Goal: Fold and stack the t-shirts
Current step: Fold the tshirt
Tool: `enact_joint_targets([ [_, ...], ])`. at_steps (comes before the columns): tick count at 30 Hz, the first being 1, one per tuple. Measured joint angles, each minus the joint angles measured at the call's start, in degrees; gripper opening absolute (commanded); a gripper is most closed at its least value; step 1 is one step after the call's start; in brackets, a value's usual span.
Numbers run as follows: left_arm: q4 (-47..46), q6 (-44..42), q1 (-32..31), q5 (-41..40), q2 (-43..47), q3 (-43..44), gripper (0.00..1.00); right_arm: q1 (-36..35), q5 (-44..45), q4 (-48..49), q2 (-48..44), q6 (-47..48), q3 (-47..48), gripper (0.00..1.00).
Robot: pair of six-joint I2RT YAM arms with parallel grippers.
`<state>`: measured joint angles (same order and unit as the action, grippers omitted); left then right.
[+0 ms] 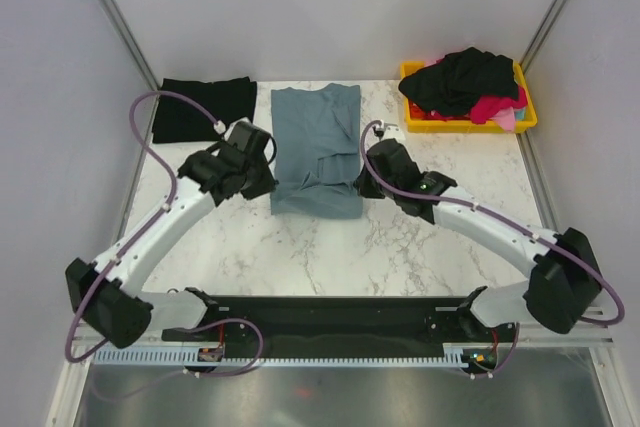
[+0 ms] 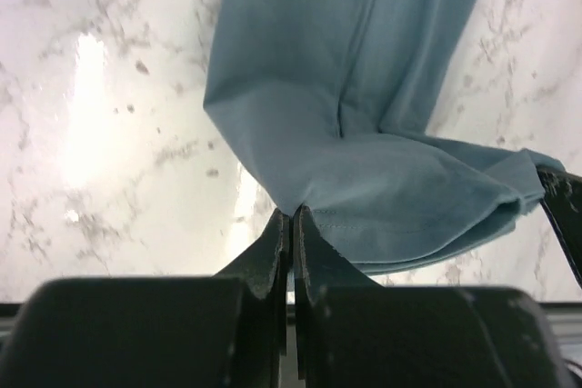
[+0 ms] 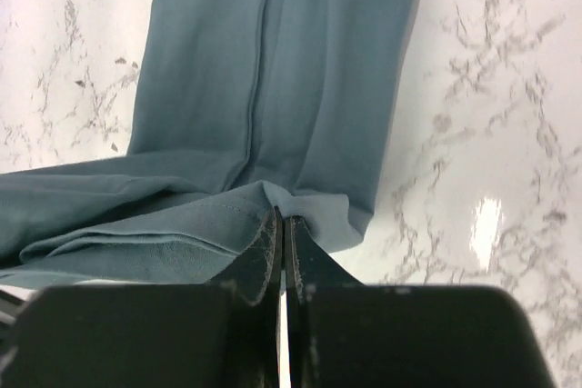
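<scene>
Marble [image 1: 400, 247], t-shirt [image 1: 315, 142] in left claw [image 2: 291, 220], right claw [image 3: 280, 224]

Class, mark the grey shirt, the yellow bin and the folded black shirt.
grey shirt [image 1: 315, 132], top view, flat upper half.
yellow bin [image 1: 450, 128], top view, front wall.
folded black shirt [image 1: 200, 107], top view, centre.

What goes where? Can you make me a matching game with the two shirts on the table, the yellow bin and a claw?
Things:
1. blue-grey shirt
2. folded black shirt
3. yellow bin
4. left claw

Places or states:
A. far right corner of the table
B. shut on the near edge of the blue-grey shirt
C. middle of the table
D. far left corner of the table

Pairs: 1-C, 2-D, 3-A, 4-B
</scene>
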<state>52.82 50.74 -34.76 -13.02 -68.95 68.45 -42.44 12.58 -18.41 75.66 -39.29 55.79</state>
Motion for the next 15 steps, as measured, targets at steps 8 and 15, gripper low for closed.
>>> enact_joint_targets([
  [8,-3.3,-10.8,9.8,6.4,-19.6,11.0,0.02,8.1,-6.6,1.2,14.6,6.6,11.0,0.00],
  [15,-5.0,-15.2,14.4,11.7,-31.6,21.6,0.02,13.2,-11.3,1.3,25.7,9.6,19.8,0.00],
])
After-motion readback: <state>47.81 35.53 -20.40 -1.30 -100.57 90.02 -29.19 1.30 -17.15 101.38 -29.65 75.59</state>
